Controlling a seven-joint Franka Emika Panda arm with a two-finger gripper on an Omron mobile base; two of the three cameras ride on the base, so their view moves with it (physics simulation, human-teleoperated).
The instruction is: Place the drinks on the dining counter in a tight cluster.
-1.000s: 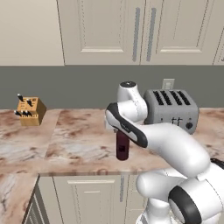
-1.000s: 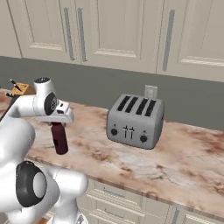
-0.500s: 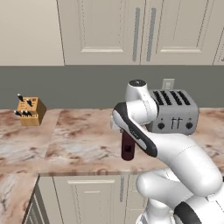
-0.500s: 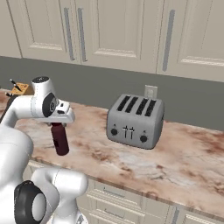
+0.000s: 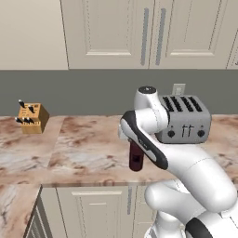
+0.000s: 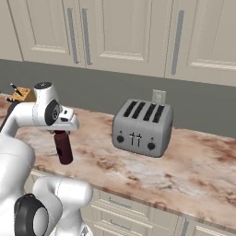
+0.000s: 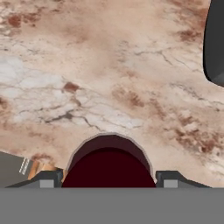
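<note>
- Where the white arm crosses the middle of the left base view, the maroon bottle (image 5: 135, 158) hangs upright below it, over the marbled wall counter (image 5: 83, 151), left of the toaster (image 5: 185, 120); a knife block (image 5: 31, 117) stands at far left.
- In the right base view, the gripper (image 6: 60, 132) clasps the bottle's top at centre left.
- In the hand view, the bottle fills the bottom centre between both fingertips (image 7: 48, 179).

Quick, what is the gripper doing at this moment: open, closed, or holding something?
Gripper: closed on the dark maroon bottle, held upright above the marbled counter.
</note>
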